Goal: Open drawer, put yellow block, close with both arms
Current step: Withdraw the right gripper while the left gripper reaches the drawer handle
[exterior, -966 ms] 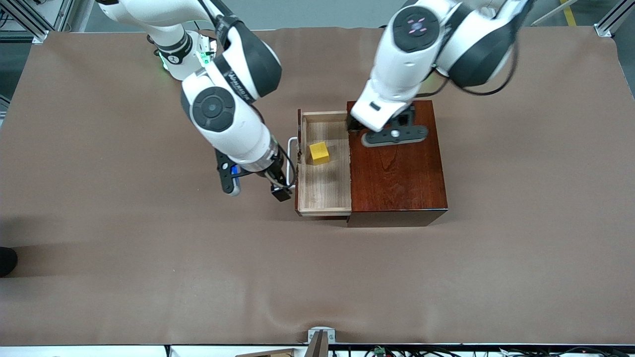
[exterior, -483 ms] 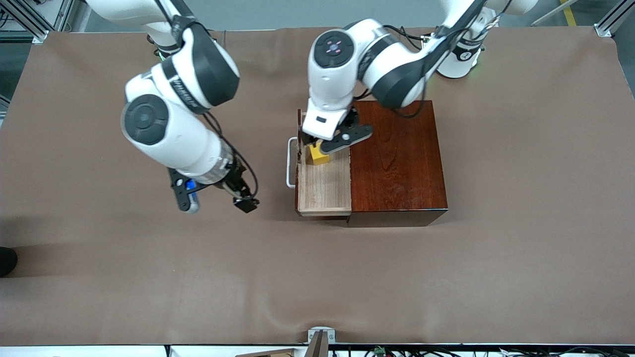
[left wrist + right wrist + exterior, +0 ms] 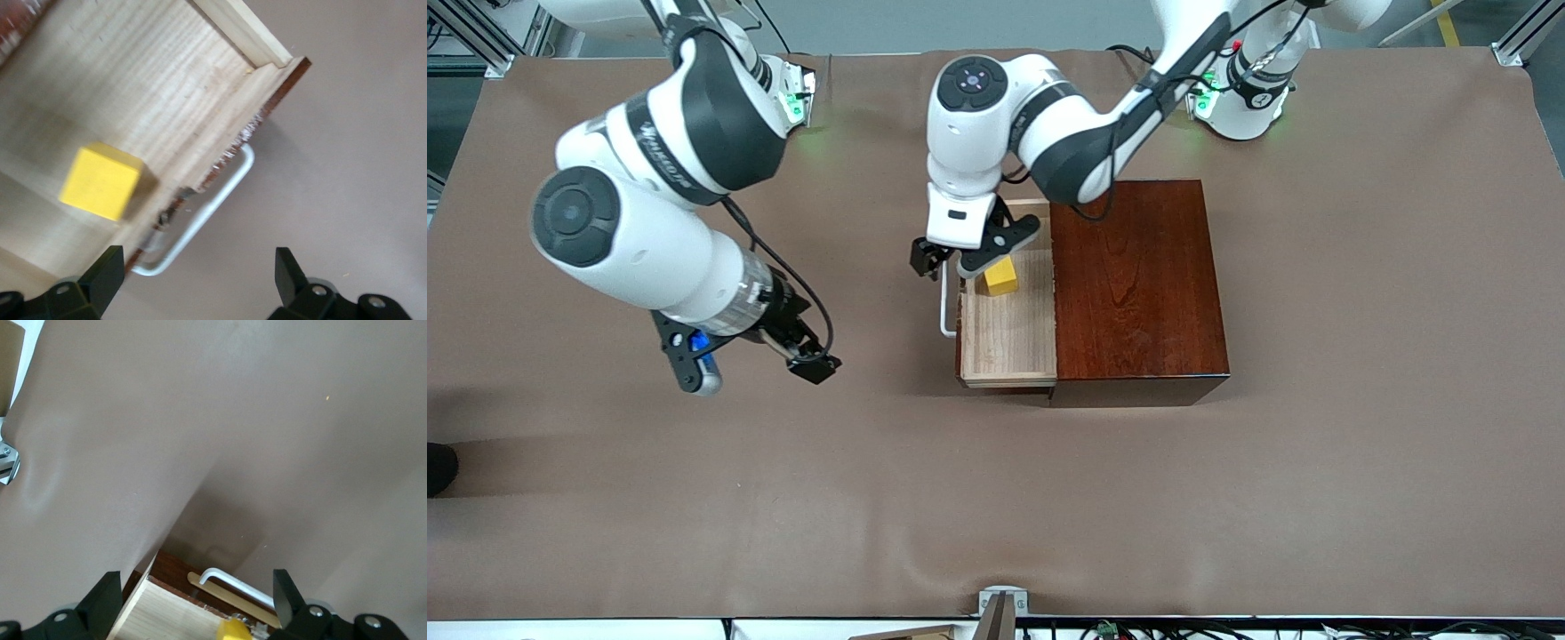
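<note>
Over the drawer's handle end, the left gripper (image 3: 941, 255) hangs with its jaws spread wide and nothing between them; in the left wrist view its two black fingertips (image 3: 107, 267) stand on either side of the white U-shaped handle (image 3: 200, 220), clear of it. Just under that gripper, inside the drawer (image 3: 1009, 351), the yellow block (image 3: 1000, 276) sits flat on the pale wood floor, close to the dark front panel and in the part of the tray farther from the front camera. The drawer is pulled out from the glossy mahogany box (image 3: 1138, 284) toward the right arm's end of the table, its handle (image 3: 944, 307) sticking out from the front. The left arm reaches in from its base, crossing above the box's corner. The right gripper (image 3: 805, 356) is in the air over bare brown table covering (image 3: 996, 498), well apart from the drawer toward the right arm's end, jaws open and empty; its wrist view looks across the covering at the drawer's front, the handle (image 3: 233, 583) and a sliver of the block (image 3: 232, 629).
</note>
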Controlling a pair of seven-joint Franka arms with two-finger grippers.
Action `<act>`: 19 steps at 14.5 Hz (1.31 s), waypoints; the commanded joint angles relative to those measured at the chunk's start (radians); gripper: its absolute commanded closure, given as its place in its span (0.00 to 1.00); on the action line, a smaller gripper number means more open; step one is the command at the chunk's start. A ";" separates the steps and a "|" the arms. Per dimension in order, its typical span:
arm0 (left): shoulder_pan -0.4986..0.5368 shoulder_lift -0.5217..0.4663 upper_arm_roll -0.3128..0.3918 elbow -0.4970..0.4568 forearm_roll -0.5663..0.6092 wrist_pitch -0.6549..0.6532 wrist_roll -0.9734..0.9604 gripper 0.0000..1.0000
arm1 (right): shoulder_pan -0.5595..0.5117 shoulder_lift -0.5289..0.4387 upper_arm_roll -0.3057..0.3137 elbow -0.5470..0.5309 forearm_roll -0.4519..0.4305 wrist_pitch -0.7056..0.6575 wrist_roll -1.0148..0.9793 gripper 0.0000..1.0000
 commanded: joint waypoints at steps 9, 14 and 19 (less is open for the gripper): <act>-0.314 0.196 0.339 0.097 0.029 0.288 -0.483 0.00 | -0.149 -0.092 0.014 0.017 0.005 -0.212 -0.437 0.00; -0.363 0.221 0.381 0.091 0.040 0.282 -0.514 0.00 | -0.218 -0.130 0.009 0.017 -0.006 -0.312 -0.660 0.00; -0.363 0.229 0.380 0.089 0.087 0.201 -0.506 0.00 | -0.221 -0.194 0.011 0.009 -0.167 -0.365 -1.057 0.00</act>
